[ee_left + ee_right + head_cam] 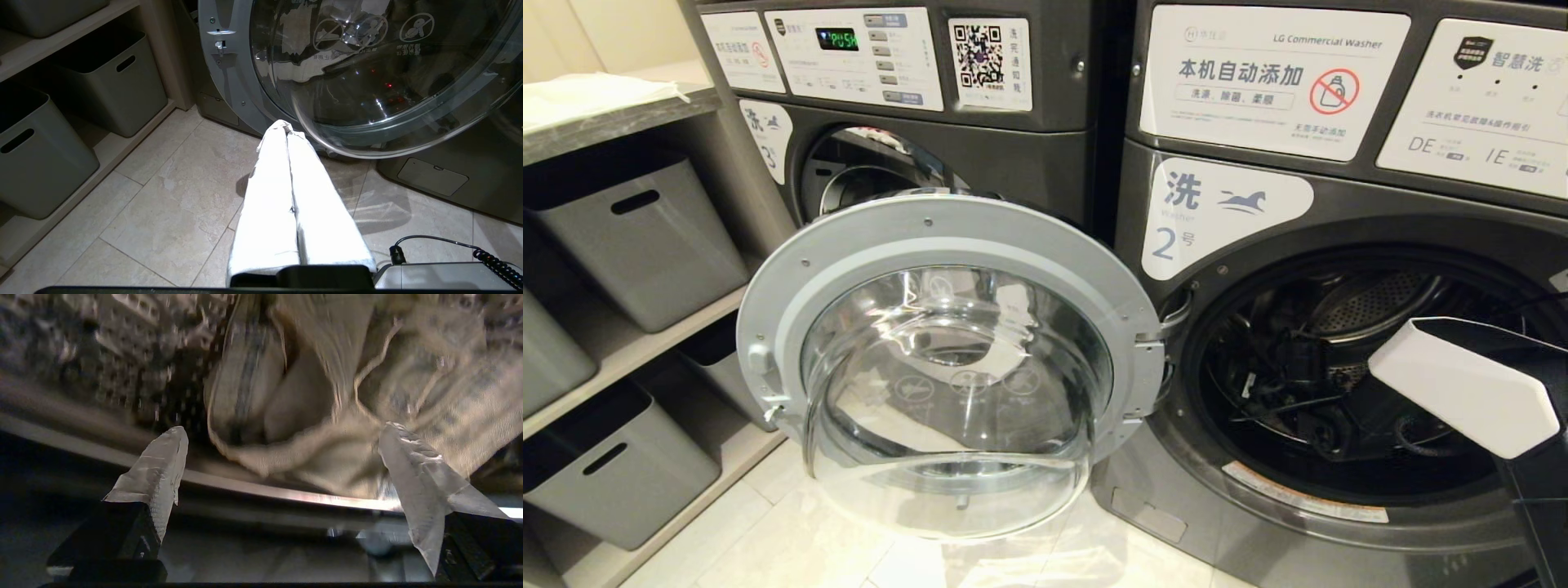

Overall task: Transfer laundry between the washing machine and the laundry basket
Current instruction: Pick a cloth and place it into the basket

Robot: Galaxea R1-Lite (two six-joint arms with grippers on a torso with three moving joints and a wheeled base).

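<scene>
Head view: the right arm [1470, 392] reaches into the open washing machine [1339, 245]. Left wrist view: left gripper [286, 130] fully closed, empty, above the floor [163, 204]. Right wrist view: right gripper [282, 457] spread wide, holding nothing, facing the laundry [327, 416] in the drum.

Washing machine [1258, 212] door open; beige laundry [327, 416] inside drum.

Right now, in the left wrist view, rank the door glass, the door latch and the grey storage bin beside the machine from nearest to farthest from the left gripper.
1. Door glass: its curved edge is right beside the left gripper.
2. Door latch: higher up on the door's grey rim.
3. Grey storage bin: on the lower shelf, past the shelf post.
</scene>
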